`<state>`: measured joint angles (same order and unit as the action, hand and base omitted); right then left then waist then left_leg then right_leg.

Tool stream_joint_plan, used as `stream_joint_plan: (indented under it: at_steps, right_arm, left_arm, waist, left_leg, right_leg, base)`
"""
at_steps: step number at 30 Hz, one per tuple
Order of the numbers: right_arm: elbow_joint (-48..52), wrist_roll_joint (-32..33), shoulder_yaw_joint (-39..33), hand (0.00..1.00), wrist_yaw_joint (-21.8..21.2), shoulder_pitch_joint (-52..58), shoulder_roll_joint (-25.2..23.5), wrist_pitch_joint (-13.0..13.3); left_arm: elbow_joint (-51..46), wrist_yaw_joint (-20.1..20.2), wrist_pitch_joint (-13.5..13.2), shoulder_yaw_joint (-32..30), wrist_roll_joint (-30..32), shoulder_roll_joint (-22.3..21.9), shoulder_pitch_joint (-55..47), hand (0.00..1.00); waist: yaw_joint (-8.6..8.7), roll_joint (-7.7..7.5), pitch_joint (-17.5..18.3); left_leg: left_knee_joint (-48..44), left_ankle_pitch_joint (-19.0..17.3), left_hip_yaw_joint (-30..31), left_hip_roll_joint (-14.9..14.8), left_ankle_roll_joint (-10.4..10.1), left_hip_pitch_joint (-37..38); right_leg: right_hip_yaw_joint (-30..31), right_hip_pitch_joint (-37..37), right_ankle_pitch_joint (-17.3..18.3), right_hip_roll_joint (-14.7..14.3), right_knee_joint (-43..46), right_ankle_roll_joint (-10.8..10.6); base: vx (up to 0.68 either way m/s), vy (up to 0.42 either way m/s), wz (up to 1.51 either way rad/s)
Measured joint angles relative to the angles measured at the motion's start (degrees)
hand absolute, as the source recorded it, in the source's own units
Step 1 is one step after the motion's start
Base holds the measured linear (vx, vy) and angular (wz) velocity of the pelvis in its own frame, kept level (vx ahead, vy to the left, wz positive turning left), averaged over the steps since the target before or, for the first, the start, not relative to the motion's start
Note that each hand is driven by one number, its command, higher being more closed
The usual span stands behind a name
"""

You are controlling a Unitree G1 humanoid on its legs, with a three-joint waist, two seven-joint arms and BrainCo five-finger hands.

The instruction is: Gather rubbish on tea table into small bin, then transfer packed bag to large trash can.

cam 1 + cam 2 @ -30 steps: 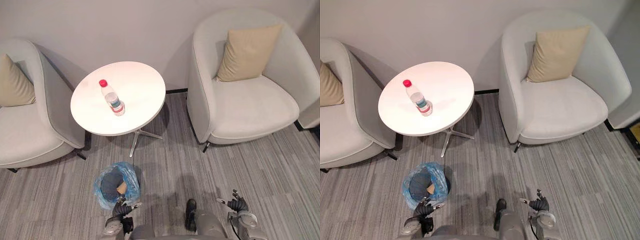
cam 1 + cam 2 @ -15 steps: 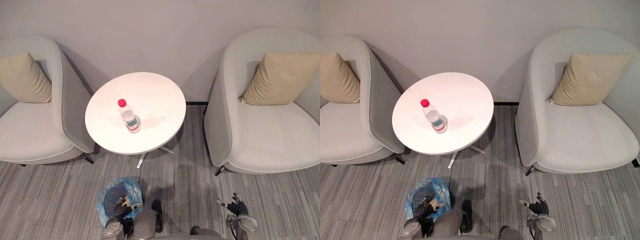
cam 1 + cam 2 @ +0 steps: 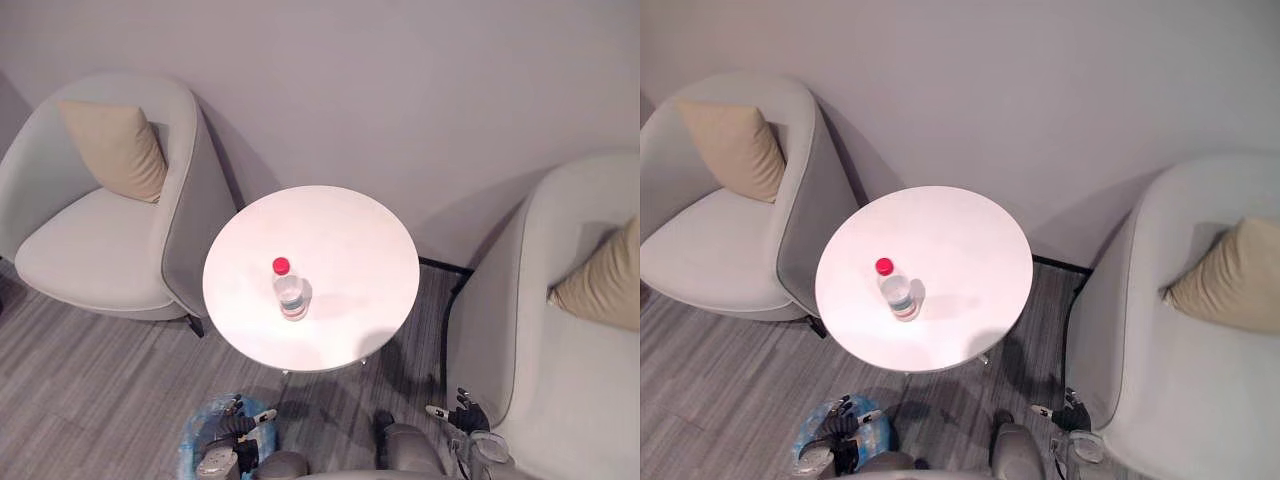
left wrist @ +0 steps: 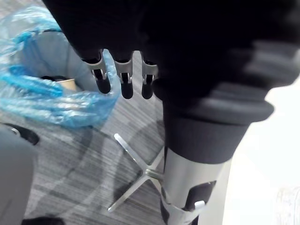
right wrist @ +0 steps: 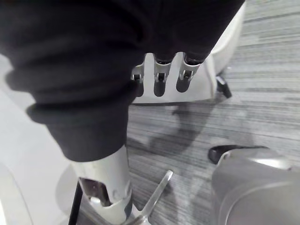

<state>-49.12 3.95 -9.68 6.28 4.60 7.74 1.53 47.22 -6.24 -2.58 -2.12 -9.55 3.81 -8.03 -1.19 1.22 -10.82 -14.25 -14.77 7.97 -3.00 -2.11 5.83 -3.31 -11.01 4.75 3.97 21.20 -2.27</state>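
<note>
A clear plastic bottle (image 3: 290, 294) with a red cap stands upright near the middle of the round white tea table (image 3: 350, 240). On the floor in front of the table sits the small bin (image 4: 33, 93), lined with a blue bag and holding some rubbish. My left hand (image 3: 230, 438) hangs low just over the bin's near rim, fingers (image 4: 123, 80) relaxed and holding nothing. At the table's right my right hand (image 3: 467, 417) hangs low beside the right armchair, its fingers (image 5: 159, 78) straight and empty.
A grey armchair (image 3: 110, 240) with a tan cushion stands left of the table, and a second armchair (image 3: 570, 380) with a cushion stands close on the right. The table's metal star foot (image 4: 140, 180) spreads over the grey striped carpet. A plain wall runs behind.
The camera has moved: the whole scene has shifted, with the table now central and nearer and the right armchair at the edge. Both hands stay low and empty.
</note>
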Motion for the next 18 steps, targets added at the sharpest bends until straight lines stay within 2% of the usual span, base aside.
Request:
stream_joint_plan:
  at_steps: [2, 5, 6, 8, 11, 13, 18]
  right_arm:
    - [0.1, 0.0, -1.2, 0.00, 0.0, -0.1, 0.0, 0.0]
    - [0.5, 0.0, -1.1, 0.00, 0.1, 1.2, -0.6, 0.1]
    - [0.5, 0.1, -1.2, 0.00, 0.1, 1.5, -0.6, 0.1]
    - [1.3, 0.1, -1.1, 0.00, 0.1, 1.1, -0.9, 0.2]
    - [2.6, 0.0, -1.1, 0.00, 0.2, 0.8, -1.3, 0.5]
    - [3.5, 0.0, -1.0, 0.00, 0.2, 0.7, -1.3, 0.5]
    - [7.3, -0.1, -0.5, 0.00, 0.2, 1.1, -2.1, 0.4]
  left_arm:
    - [0.3, 0.0, 0.0, -0.2, 0.0, -0.9, 0.4, 0.00]
    - [0.0, 0.1, -0.1, -0.2, 0.0, -1.2, 1.6, 0.00]
    - [0.0, 0.1, -0.1, -0.2, 0.0, -1.2, 1.6, 0.00]
    - [0.0, 0.2, -0.1, -0.2, 0.0, -1.3, 1.2, 0.00]
    - [-0.1, 0.2, -0.1, 0.2, 0.0, -1.2, 1.2, 0.00]
    - [-0.3, 0.3, 0.0, 0.3, 0.1, -1.2, 1.1, 0.00]
    - [-0.4, 1.2, 0.4, 0.4, 0.6, -0.5, -0.5, 0.00]
  waist:
    - [0.48, 1.22, 0.2]
    - [0.25, 1.42, 0.2]
    - [0.19, 1.40, 0.2]
    - [-0.01, 1.52, 0.3]
    - [-0.63, 1.40, 0.3]
    - [-1.27, 1.63, 0.4]
    - [-1.17, 1.13, 0.5]
  left_leg:
    - [0.7, 1.1, 1.2, -1.8, -1.9, -0.4]
    - [-0.3, 3.2, 0.8, -4.1, -5.2, -1.9]
    - [-0.8, 3.4, 0.0, -4.3, -5.5, -2.3]
    - [-2.0, 4.1, -4.5, -5.1, -5.3, -3.5]
    - [-0.3, 6.3, -9.9, -5.3, -4.1, -4.4]
    - [1.9, 7.1, -10.9, -5.0, -3.7, -4.5]
    - [8.2, 10.0, -11.4, -4.4, -3.6, -2.0]
  right_leg:
    - [-3.6, 1.6, 0.7, -0.8, -1.3, 1.1]
    - [-9.8, 6.2, 0.8, -1.3, -5.4, 2.0]
    - [-10.6, 6.9, 0.7, -1.3, -6.1, 2.1]
    - [-12.8, 9.0, 0.2, -1.3, -8.6, 2.8]
    - [-14.7, 9.7, -1.1, -0.5, -11.1, 2.5]
    - [-15.3, 9.8, -2.3, -0.8, -13.2, 2.1]
    - [-15.7, 11.4, -5.0, -1.1, -16.8, 2.4]
  base:
    - [0.17, -0.255, 0.73]
    - [0.13, -0.238, 0.97]
    - [0.04, -0.136, 0.79]
    - [-0.01, -0.077, 0.51]
    - [-0.07, -0.018, 0.41]
    - [-0.08, 0.014, 0.22]
    - [-0.06, 0.009, 0.07]
